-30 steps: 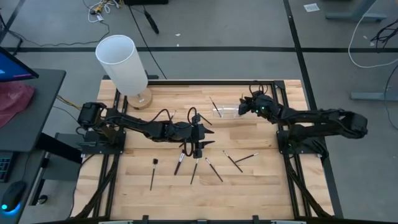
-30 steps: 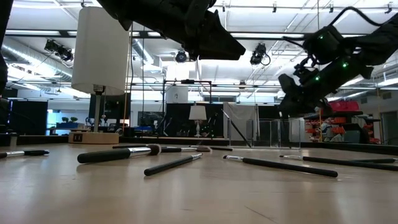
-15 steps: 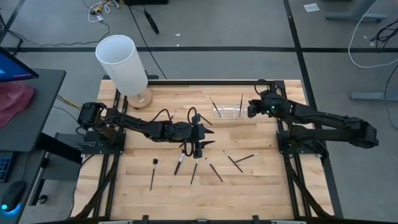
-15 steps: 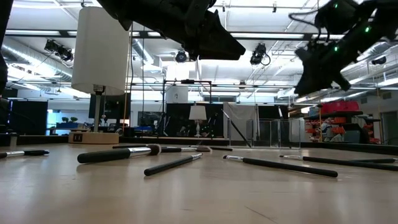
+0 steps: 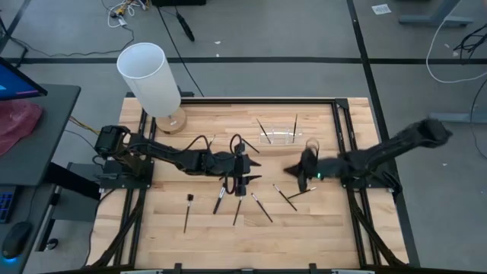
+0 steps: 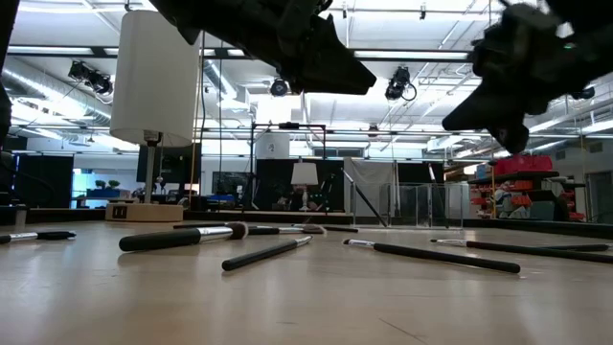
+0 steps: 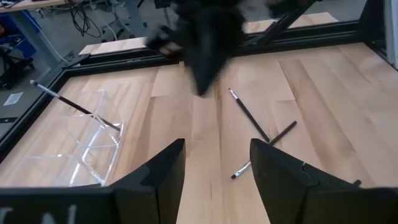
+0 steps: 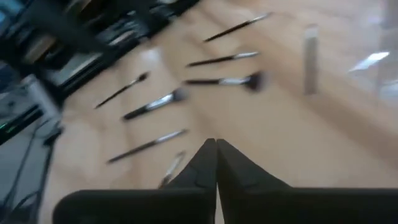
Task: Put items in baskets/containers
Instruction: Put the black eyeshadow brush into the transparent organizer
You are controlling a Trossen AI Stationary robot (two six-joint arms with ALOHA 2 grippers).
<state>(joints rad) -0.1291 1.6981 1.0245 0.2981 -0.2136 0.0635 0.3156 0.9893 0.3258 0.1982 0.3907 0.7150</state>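
Several thin makeup brushes lie flat on the wooden table, among them a dark one [image 5: 187, 211], one [image 5: 261, 207] near the middle and a crossed pair [image 5: 293, 195]. The small clear holder [image 5: 278, 138] stands near the far edge with two brushes [image 5: 262, 128] [image 5: 296, 122] leaning in it; it also shows in the left wrist view [image 7: 93, 146]. My left gripper [image 5: 242, 185] hovers open over the table's middle with nothing between its fingers [image 7: 214, 168]. My right gripper [image 5: 291, 169] is shut and empty [image 8: 216, 163], above the table just beyond the crossed pair.
A tall white cylinder [image 5: 148, 76] on a round wooden base stands at the far left corner. Black frame rails [image 5: 342, 129] run along the table's sides. Bare wood lies along the near edge [image 5: 243, 243].
My right gripper has drawn away from the clear holder, where a second brush now leans. It has swung toward the near edge and the table's middle, turning as it went, and now hangs above the crossed pair of brushes.
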